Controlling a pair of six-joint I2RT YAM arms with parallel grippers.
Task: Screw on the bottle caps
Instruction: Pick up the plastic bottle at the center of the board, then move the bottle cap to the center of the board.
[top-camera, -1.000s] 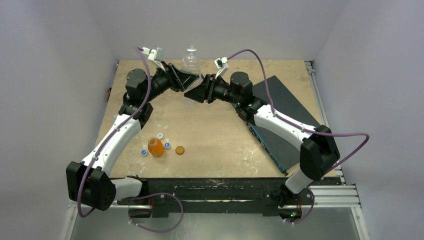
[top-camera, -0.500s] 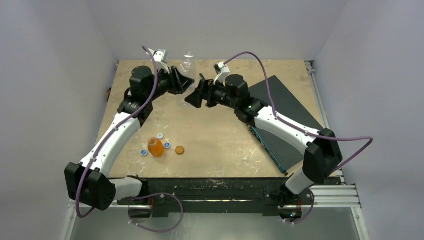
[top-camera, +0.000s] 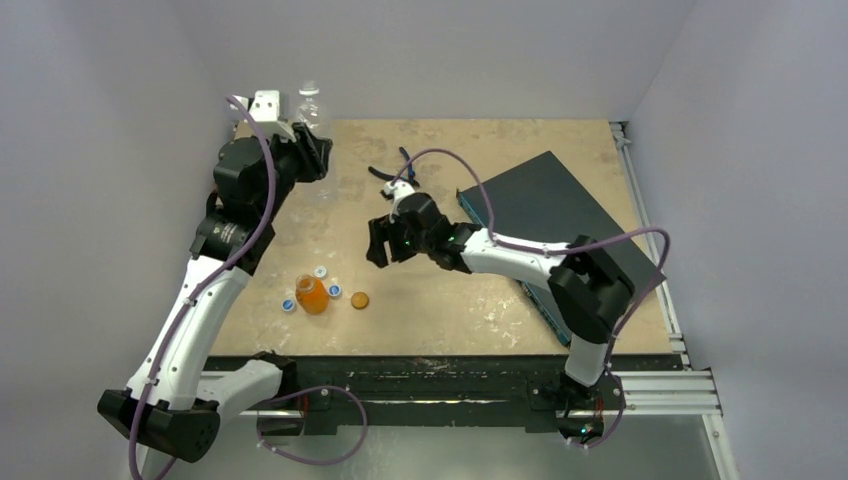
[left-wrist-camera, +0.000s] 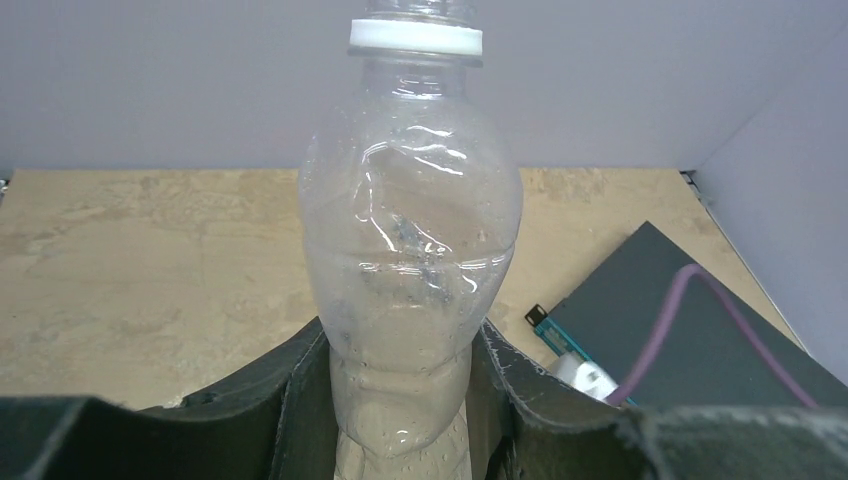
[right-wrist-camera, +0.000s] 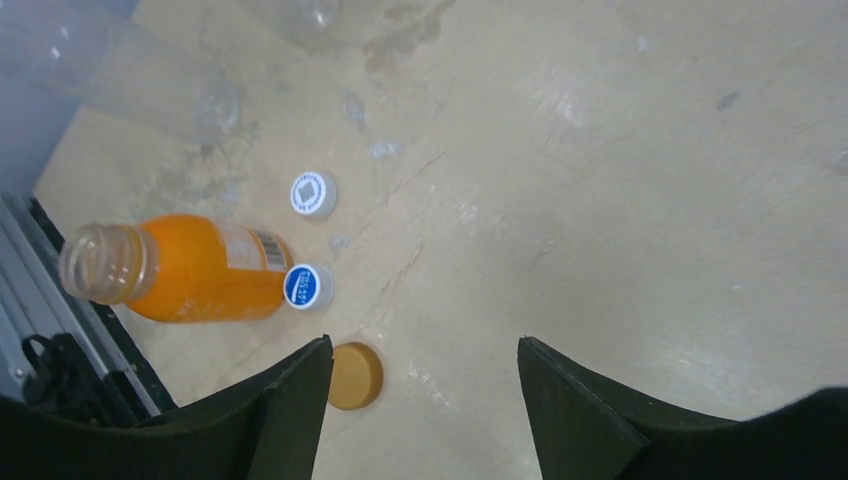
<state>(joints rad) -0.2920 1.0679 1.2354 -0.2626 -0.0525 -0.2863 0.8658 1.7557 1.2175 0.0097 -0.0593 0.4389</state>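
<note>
My left gripper (top-camera: 306, 152) (left-wrist-camera: 405, 405) is shut on the lower body of a clear bottle (top-camera: 312, 108) (left-wrist-camera: 410, 230), held upright above the table's far left. A white ring (left-wrist-camera: 415, 38) circles its neck; its mouth is cut off by the frame. My right gripper (top-camera: 377, 246) (right-wrist-camera: 425, 400) hangs open and empty over the middle of the table. Below it, left of its fingers, are an orange-brown cap (right-wrist-camera: 355, 375) (top-camera: 359, 299), a blue cap (right-wrist-camera: 308, 286) (top-camera: 334, 291) and a whitish cap (right-wrist-camera: 313, 193) (top-camera: 320, 271). The orange bottle (right-wrist-camera: 180, 280) (top-camera: 312, 295) stands uncapped beside them. A third blue cap (top-camera: 288, 306) lies at its left.
A dark flat slab (top-camera: 550, 205) with a teal edge lies at the right of the table. A dark-handled tool (top-camera: 388, 168) rests near the far middle. The table's near edge meets the black rail (top-camera: 430, 375).
The right gripper let go of the clear bottle, opened, and swung forward toward the caps. The left arm carried the bottle up and to the far left.
</note>
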